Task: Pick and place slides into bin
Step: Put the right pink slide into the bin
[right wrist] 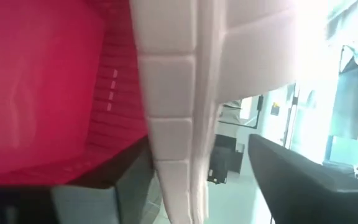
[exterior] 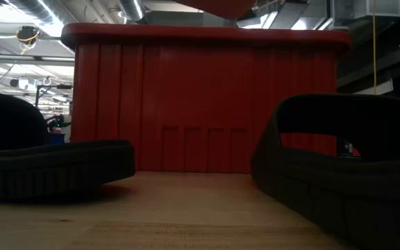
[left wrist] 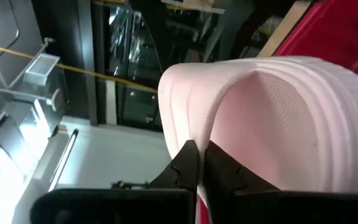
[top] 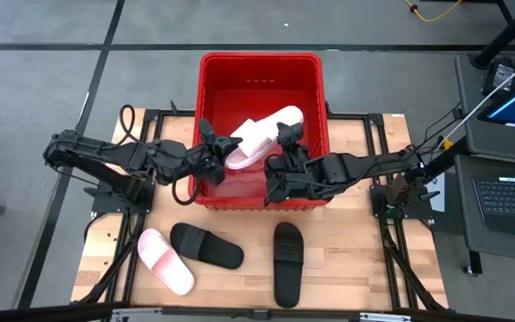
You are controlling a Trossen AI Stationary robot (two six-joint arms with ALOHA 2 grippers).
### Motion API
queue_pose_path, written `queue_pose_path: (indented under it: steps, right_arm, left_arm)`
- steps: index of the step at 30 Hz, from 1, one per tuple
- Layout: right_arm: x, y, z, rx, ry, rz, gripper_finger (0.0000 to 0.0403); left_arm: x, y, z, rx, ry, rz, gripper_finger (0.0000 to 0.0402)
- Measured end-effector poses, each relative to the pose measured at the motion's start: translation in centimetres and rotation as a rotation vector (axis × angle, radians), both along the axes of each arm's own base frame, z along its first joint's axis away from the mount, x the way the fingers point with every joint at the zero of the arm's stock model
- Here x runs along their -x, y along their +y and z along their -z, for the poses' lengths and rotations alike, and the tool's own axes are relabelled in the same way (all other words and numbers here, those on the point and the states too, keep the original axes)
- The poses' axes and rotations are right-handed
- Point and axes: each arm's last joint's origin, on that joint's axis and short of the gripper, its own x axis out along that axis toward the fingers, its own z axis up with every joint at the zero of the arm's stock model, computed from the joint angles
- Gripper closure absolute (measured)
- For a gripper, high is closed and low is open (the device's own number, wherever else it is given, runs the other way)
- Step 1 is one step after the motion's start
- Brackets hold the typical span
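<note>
Pink slide (left wrist: 278, 124) hangs over red bin (top: 217, 67), left gripper (left wrist: 199, 163) fingers clamped on its edge, right gripper (top: 284, 134) fingers apart; lower inside, then release

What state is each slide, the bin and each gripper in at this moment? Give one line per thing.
Pink slide over the bin: held above the bin's inside, tilted.
Pink slide on the table: lying flat, untouched.
Left black slide: lying flat, untouched.
Right black slide: lying flat, untouched.
Bin: upright, open-topped.
Left gripper: shut on the raised slide's strap.
Right gripper: open beside that slide.
</note>
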Motion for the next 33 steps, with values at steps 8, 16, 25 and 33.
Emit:
queue_pose_path:
  steps: [8, 16, 25, 33]
  right_arm:
    - [0.3, 1.2, -0.2, 0.055, -0.025, 0.008, 0.0109]
    - [0.3, 3.4, -0.7, 0.013, -0.174, -0.024, 0.0108]
    - [0.4, 4.9, -1.3, -0.113, -0.537, 0.019, 0.0218]
    - [0.4, 5.0, -1.3, -0.239, -0.778, 0.055, 0.0391]
  left_arm:
    - [0.1, 1.0, -0.1, -0.097, 0.063, -0.035, 0.0399]
    - [1.0, 2.4, -0.9, -0.123, 0.053, 0.025, 0.0399]
    - [1.3, 4.8, -1.1, -0.165, 0.085, 0.102, 0.0399]
    - [1.7, 8.3, -0.6, -0.146, 0.139, 0.148, 0.0399]
